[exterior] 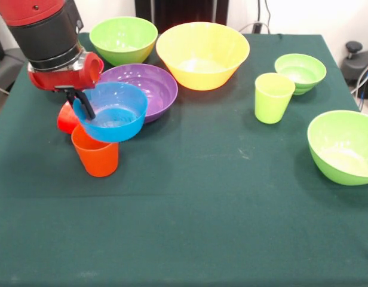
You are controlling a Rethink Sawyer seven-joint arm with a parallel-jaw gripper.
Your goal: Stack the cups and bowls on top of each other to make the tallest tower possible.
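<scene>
My gripper (83, 107) is at the left, shut on the near-left rim of the blue bowl (118, 113). One black finger (87, 105) reaches inside the bowl. The bowl hangs slightly tilted just above the upright orange cup (97, 156) and overlaps its rim; I cannot tell whether they touch. The red cup (66, 119) lies behind them, mostly hidden. The purple bowl (153, 84) sits right behind the blue one. The yellow bowl (202, 54) stands at the far middle. The lime green cup (272, 97) stands upright at the right. The magenta bowl is out of view.
Three lime green bowls stand apart: one at the far left (123, 39), a small one at the far right (300, 72), and one at the right edge (344, 146). The green tablecloth (190, 227) covers the table.
</scene>
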